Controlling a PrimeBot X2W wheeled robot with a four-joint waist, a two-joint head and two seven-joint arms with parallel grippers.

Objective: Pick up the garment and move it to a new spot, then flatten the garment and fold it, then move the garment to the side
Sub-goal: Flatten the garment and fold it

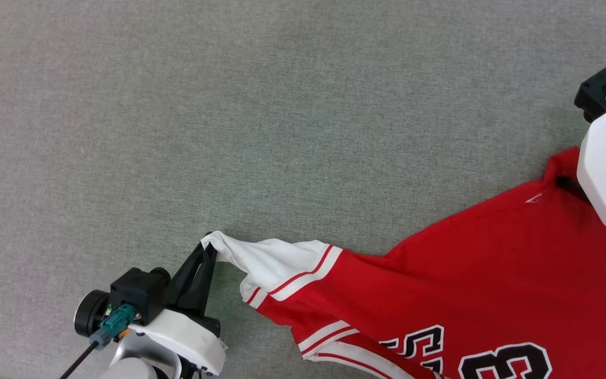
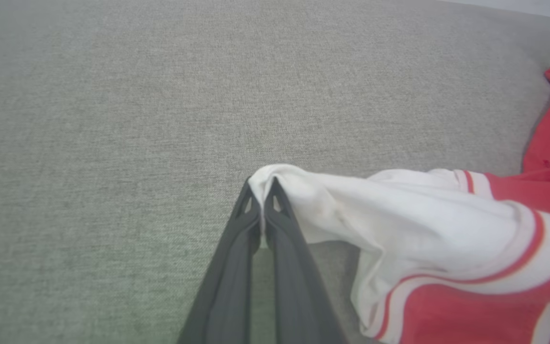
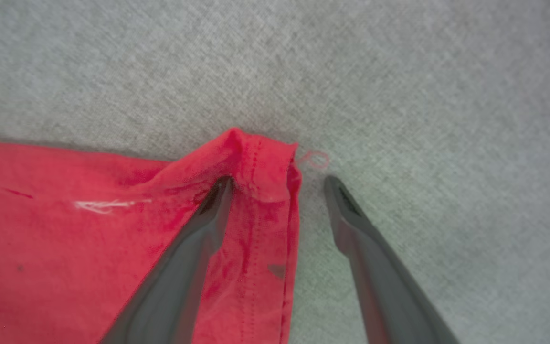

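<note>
There is one garment (image 1: pixel 492 263), a red jersey, lying on the grey surface (image 1: pixel 229 105) toward my right and near side, running off the lower edge of the head view. One white sleeve (image 1: pixel 276 263) is pulled out to my left, away from the red body. A single black "3" (image 1: pixel 508 363) with a white outline shows on the front, with part of some black letters (image 1: pixel 418 342) beside it.

My left hand (image 2: pixel 261 184) is closed on the very tip of that sleeve. Its two fingers are pressed together with the white cloth pinched between them.

My right hand (image 3: pixel 277 184) is spread wide and grips nothing. It sits at one red hemmed corner (image 3: pixel 260 162) at the far right of the garment. One finger (image 3: pixel 208 210) lies over the red cloth and the other (image 3: pixel 346 210) over bare surface, with the corner's edge between them. The picture is soft here, so I can't be sure the first finger actually presses on the cloth. One loose red thread (image 3: pixel 318 160) curls off the corner onto the surface.
</note>
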